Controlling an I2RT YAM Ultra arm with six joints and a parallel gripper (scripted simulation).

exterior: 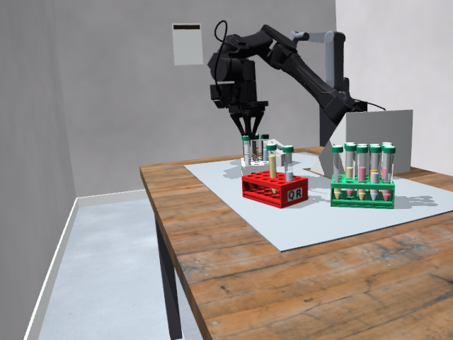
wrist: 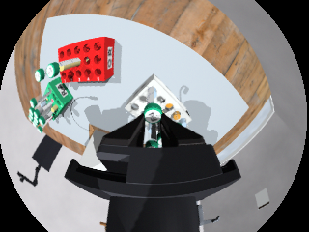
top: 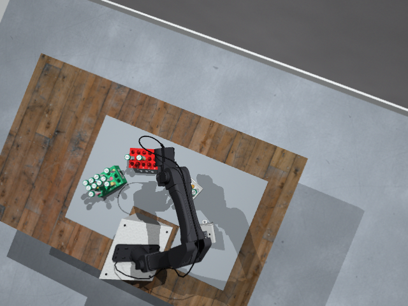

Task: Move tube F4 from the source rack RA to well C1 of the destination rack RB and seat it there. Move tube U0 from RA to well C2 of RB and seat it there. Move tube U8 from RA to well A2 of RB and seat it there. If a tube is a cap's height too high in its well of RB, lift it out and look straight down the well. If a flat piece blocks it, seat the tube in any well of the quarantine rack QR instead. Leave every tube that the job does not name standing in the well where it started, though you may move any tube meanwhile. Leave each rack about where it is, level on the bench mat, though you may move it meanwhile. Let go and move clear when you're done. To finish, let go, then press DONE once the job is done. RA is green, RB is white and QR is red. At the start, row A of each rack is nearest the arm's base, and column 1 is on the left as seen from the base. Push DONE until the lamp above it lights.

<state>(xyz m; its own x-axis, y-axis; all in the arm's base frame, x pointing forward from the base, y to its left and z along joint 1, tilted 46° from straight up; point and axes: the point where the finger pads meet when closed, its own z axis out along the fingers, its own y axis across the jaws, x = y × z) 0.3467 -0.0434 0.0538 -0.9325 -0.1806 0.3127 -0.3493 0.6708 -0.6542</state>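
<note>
"Grasping anything?"

"Gripper [exterior: 251, 134] [wrist: 153, 116] is clasping a green-capped tube [exterior: 255, 145] [wrist: 153, 132] over white RB [top: 200, 189] [exterior: 254, 169] [wrist: 154, 79]; can't tell which tube."

"Elsewhere?"

"Two are standing in red QR [top: 141, 168] [exterior: 294, 195] [wrist: 110, 72], left; others in green RA [top: 122, 178] [exterior: 362, 205] [wrist: 64, 99], farther left."

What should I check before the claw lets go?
1. Claw closed on a capped tube: ok.
2. That tube over or in the white rack, not elsewhere: ok.
3. Tube fully seated, not a cap's height high: cannot tell; the fingers crowd the view.
4. Tube's label matches the job: cannot tell, too small.
5. Red rack level on the mat: ok.
6. Green rack level: ok.
</note>
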